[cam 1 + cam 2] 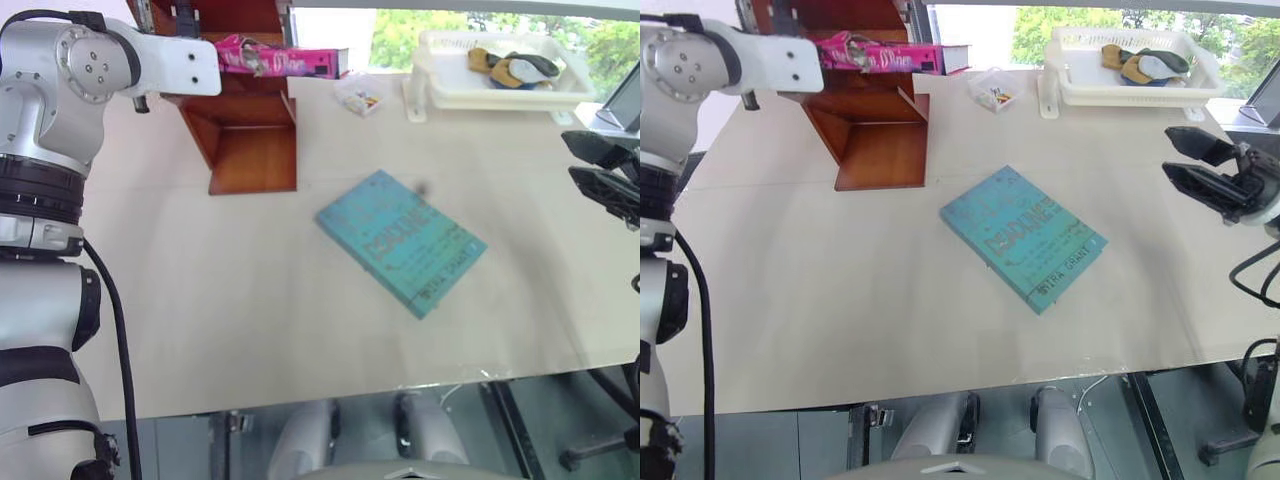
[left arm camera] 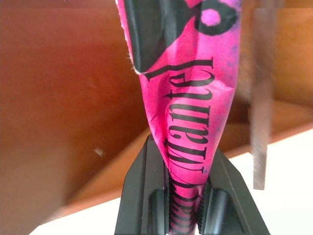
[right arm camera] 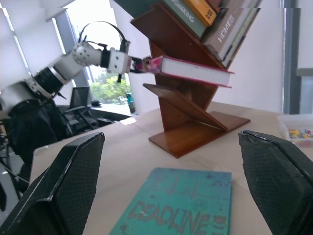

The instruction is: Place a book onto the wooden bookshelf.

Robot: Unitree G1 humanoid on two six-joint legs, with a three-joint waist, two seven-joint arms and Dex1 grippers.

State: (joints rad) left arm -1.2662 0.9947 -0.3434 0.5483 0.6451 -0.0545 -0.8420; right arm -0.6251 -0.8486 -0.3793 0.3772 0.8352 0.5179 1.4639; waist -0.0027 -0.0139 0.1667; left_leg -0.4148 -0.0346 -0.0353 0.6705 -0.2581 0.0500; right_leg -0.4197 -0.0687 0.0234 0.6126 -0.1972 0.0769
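The pink book [image 3: 193, 68] is clenched by its cover in the left gripper [image 2: 188, 215] at the wooden bookshelf [image 1: 875, 150]. It should be slid fully onto a shelf board before release. The right gripper [image 3: 171, 186] is held with jaws released over the worktop [image 1: 250, 300].

magenta book [image 1: 285, 60], reddish-brown bookshelf [image 1: 250, 140], teal book [image 1: 402, 241].

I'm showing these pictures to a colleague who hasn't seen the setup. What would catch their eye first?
Probably the bright pink book, held out by the left pincer shut on its cover, against the reddish-brown wooden bookshelf at the table's far left. Next, the teal book lying flat mid-table. The right pincer hangs open at the right edge.
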